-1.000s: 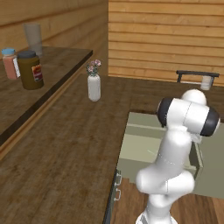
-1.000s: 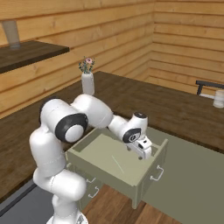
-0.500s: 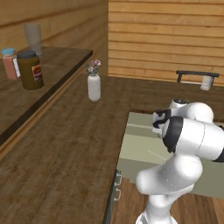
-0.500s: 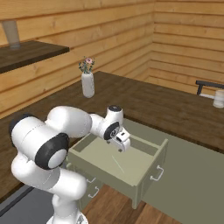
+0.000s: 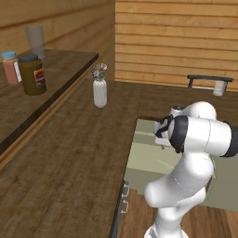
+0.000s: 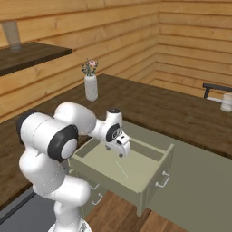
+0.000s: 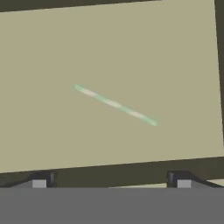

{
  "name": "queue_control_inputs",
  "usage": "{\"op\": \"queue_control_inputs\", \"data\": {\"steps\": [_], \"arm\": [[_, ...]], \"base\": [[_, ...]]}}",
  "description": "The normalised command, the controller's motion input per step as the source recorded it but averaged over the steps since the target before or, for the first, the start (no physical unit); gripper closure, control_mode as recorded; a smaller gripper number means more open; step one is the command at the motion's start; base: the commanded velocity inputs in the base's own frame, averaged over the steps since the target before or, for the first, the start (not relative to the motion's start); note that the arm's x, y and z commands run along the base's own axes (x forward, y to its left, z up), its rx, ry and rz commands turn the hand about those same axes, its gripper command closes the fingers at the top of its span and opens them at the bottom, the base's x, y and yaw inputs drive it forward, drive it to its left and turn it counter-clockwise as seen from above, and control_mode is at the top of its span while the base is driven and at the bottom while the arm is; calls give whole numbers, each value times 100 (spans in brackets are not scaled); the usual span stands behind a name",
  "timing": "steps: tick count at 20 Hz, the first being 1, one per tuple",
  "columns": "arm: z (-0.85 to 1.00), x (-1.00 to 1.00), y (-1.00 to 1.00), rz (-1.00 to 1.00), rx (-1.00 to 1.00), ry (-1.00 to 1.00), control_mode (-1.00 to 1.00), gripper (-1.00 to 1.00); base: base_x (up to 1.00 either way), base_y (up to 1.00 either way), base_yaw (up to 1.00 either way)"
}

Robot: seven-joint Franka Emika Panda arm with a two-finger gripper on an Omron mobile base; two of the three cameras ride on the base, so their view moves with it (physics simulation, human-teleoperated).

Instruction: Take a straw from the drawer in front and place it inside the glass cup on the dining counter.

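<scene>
Gripper [image 6: 121, 153] hangs over the pulled-out drawer [image 6: 149, 179], jaws spread wide and empty. Straw [image 7: 115, 105] lies flat and slanted on the pale drawer floor below. Cup [image 6: 226, 103] stands well apart on the far counter [image 6: 181, 108].

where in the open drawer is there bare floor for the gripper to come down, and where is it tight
The drawer floor is bare on both sides of the straw, which lies alone, slanted, near the middle. The widest free patches lie between the straw and the drawer walls. The open gripper hovers above it. Room is tightest along the walls, where the fingers would meet the sides.
</scene>
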Motion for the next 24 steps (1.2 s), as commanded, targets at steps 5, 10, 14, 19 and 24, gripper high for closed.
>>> {"op": "queue_control_inputs", "data": {"steps": [5,10,14,19,24], "arm": [[-33,15,0,5,0,7,-100,-100],[-41,0,0,6,0,0,-100,-100],[-46,9,0,6,0,0,-100,-100],[-40,37,0,6,0,0,-100,-100],[-30,30,-1,6,0,0,-100,-100]], "base": [[0,0,0],[0,0,0],[0,0,0],[0,0,0],[0,0,0]]}}
